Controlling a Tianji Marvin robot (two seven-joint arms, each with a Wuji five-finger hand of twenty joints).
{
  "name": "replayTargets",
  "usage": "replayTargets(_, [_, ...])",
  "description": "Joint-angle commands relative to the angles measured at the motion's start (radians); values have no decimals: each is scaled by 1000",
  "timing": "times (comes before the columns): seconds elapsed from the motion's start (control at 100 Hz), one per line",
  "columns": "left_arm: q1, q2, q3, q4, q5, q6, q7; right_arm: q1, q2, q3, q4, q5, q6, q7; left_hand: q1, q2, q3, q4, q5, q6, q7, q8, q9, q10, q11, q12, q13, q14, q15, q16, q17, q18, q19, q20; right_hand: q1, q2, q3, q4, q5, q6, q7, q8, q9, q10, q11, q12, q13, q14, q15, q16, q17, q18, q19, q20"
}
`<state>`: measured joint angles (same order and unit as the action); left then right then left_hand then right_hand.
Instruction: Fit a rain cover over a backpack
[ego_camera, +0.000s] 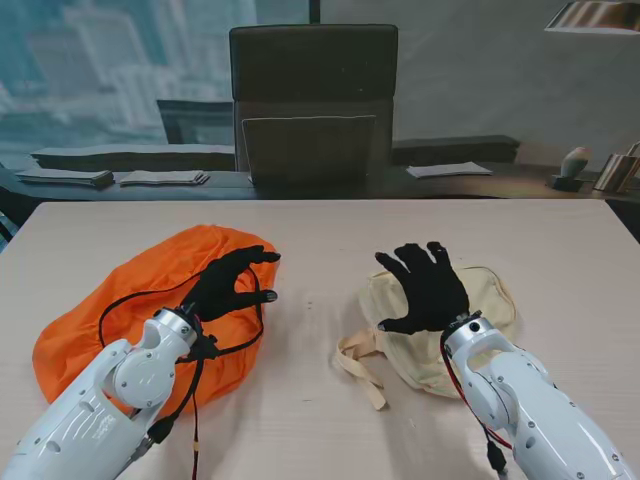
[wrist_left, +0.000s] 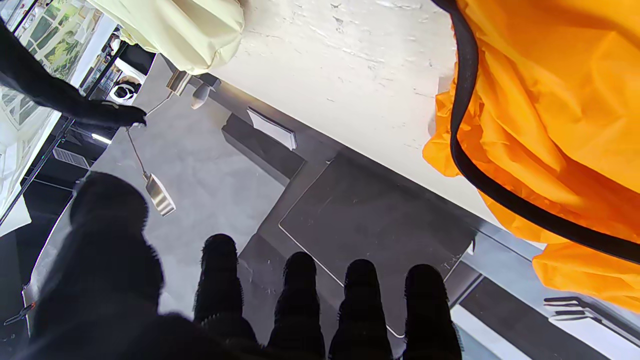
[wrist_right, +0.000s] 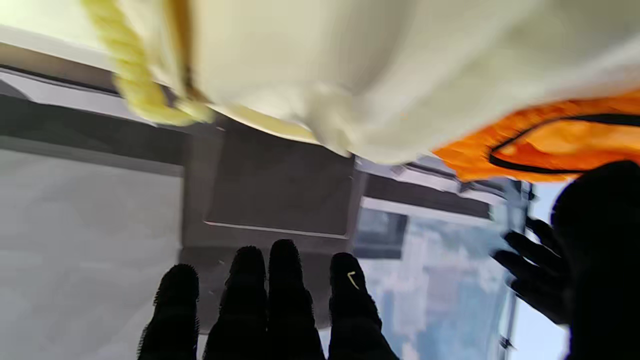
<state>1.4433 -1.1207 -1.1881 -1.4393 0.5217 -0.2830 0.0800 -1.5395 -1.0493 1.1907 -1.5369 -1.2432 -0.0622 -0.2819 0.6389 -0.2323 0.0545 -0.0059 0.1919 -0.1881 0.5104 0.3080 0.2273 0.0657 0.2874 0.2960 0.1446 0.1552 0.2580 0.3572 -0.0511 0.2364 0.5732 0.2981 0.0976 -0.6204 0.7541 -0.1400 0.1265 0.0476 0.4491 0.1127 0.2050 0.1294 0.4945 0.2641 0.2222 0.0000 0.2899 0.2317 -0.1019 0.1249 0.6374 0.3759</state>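
Largest first: pale table (ego_camera: 320, 420), bearing everything else and serving as landmark. On its left half, orange rain cover (ego_camera: 90, 330), crumpled in a loose mound with black elastic cord (ego_camera: 120, 300) looping along its edge; probably laid opening-up so that the hem can be reached. On the table's right half, well apart from the cover, cream backpack (ego_camera: 490, 300), lying flat and limp, tan straps (ego_camera: 360, 370) trailing toward the table's near edge; not yet covered, so fitting judged barely begun.

Over the cover's inner side, toward the table's middle: left hand (ego_camera: 228, 283), black-gloved, raised, fingers apart and lightly curled, thumb set off from them, gripping nothing visible; likely poised to catch the elastic hem. In the left wrist view the fingertips (wrist_left: 300, 280) stand separate, clear of the fabric.

Over the backpack, above the table's right half: right hand (ego_camera: 430, 288), also gloved, palm down, fingers fanned wide and straight, holding nothing; touching the cloth or hovering cannot be told. Perhaps placed to steady the bag.

No brand, label or legible writing anywhere; only a small yellowish mark on one right fingertip (wrist_right: 352, 280), unreadable.
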Motion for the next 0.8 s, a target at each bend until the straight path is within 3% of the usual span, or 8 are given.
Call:
replayTargets(0.0, [1,-2,-5,-7,-1,4,-12,-11,-4,-17,-3,61,14,31,5,16,31,4,-43,7,-1,9,-3,7,11,3,-14,0,2,-7,-20,13,-6,-9,-58,-12,8,14,-43,53,-43,12,-40,37,-29,-21,-52,4,-29,-14,-12,-5,-49,20])
replayTargets(0.24, [-16,0,1,7,5,-2,-20,-1,-9,-97,-1,60,198,92,6,15,32,4,-42,10,-7,7,-3,7,12,5,-16,1,2,-6,-18,14,-14,-13,-61,-9,2,1,-29,123,55,121,-25,100,50,13,14,74,-10,-10,40,48,-31,54])
replayTargets(0.42, [-20,2,4,14,6,0,-27,39,-12,-172,37,61,322,113,7,16,33,4,-42,11,-11,6,-5,8,12,6,-19,0,1,-6,-19,14,-23,-18,-55,-14,15,25,-37,132,131,110,-6,117,89,27,53,95,15,0,60,82,72,35])
replayTargets(0.52, [-22,2,6,19,7,-2,-26,77,-16,-223,87,63,384,100,7,16,33,4,-42,11,-11,7,-5,8,12,6,-19,0,1,-6,-18,14,-24,-19,162,2,-95,71,-45,97,170,118,-20,111,149,45,104,108,24,6,121,134,244,-86])
replayTargets(0.62, [-25,3,12,22,5,4,-33,111,-28,-262,144,103,411,33,9,18,35,4,-42,14,-10,9,-6,8,11,6,-21,1,0,-6,-19,15,-29,-21,419,-32,-125,70,7,107,261,162,66,138,240,82,234,156,67,24,233,136,406,-70])
replayTargets(0.65, [-26,3,14,23,6,5,-34,120,-33,-271,161,115,414,8,8,18,34,4,-40,13,-8,10,-6,8,11,7,-21,1,0,-6,-19,15,-29,-21,466,-57,-33,55,40,106,302,177,125,140,279,101,311,170,99,41,294,144,456,-46])
replayTargets(0.71, [-28,4,17,24,9,6,-37,134,-39,-283,184,136,413,-16,9,18,34,4,-41,15,-6,11,-6,8,11,7,-21,1,0,-6,-18,15,-30,-22,422,-235,444,-7,136,75,363,198,265,126,327,128,460,167,171,72,418,144,522,-12])
replayTargets(0.79, [-32,4,23,27,8,9,-40,150,-49,-296,218,167,400,-64,10,17,35,4,-40,17,-2,14,-5,10,11,7,-21,2,0,-6,-18,15,-32,-22,504,-249,592,4,316,2,449,241,485,75,408,164,650,136,355,142,546,103,631,32])
